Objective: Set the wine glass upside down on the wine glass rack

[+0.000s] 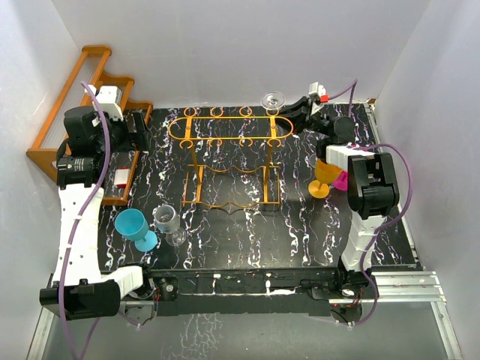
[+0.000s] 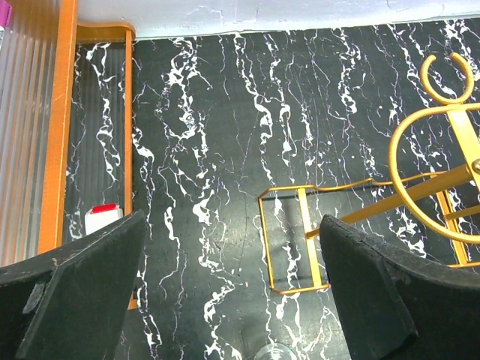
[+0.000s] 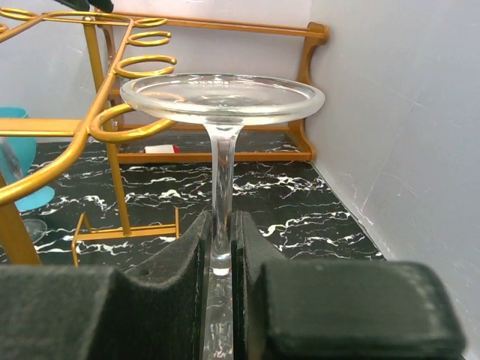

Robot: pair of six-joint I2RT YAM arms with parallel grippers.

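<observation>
- On the near left of the table [image 1: 247,232], a black top veined in white like marble, a teal goblet [image 1: 135,225] of opaque, plastic-looking make and a small clear glass [image 1: 166,219] are stood apart from the work.
- Beside the right arm an orange goblet [image 1: 324,180] is parked. The pink thing behind it cannot be identified.
- The left pincer [image 2: 232,219] is held released, its dark padded fingers spread wide over bare table with nothing between them. It is judged to be idle.
- The wine glass rack [image 1: 229,118] is set mid-table. It is made of thin orange-gold wire, with round loops along the top rails and slim legs. The loops are presumably meant to admit a stem and carry a foot.
- At the rack's far right end the right pincer [image 3: 223,225] is clenched on the thin stem of the wine glass [image 3: 223,97].
- The glass is held inverted, with its flat round foot uppermost and just beside an end loop. This grip is judged to leave the foot free for hanging. The glass is smooth and transparent, and its bowl is hidden below the fingers.
- At the far left a brown wooden stepped rack [image 1: 67,97] is placed by the wall.
</observation>
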